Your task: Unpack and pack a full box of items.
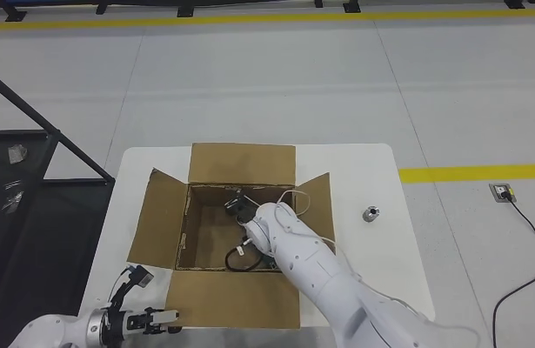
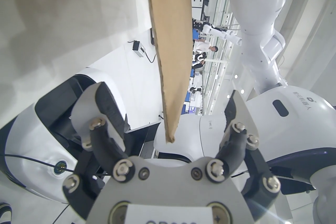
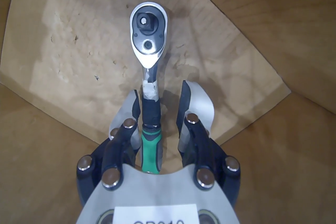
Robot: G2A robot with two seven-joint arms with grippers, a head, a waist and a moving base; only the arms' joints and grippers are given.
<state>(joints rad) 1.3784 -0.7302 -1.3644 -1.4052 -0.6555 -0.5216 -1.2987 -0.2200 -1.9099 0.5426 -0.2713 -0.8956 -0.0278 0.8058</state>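
Observation:
An open cardboard box point(image 1: 241, 163) stands on the white table point(image 1: 371, 261). My right arm point(image 1: 289, 244) is down inside it. On the box floor point(image 3: 78, 46) lies a ratchet wrench point(image 3: 148, 33) with a steel head and a green and black handle. My right gripper point(image 3: 160, 99) is open around its shaft, which lies close to one finger point(image 3: 132, 107) with a gap to the other. My left gripper point(image 2: 170, 96) is open at the box's near left corner, with the edge of the front flap point(image 2: 170, 51) between its fingers, untouched. In the top view the left gripper point(image 1: 167, 320) sits beside that flap point(image 1: 237, 298).
A small metal socket point(image 1: 370, 213) stands on the table to the right of the box. A black cable point(image 1: 239, 261) loops inside the box beside my right arm. A dark frame and netting point(image 1: 23, 200) border the table's left side.

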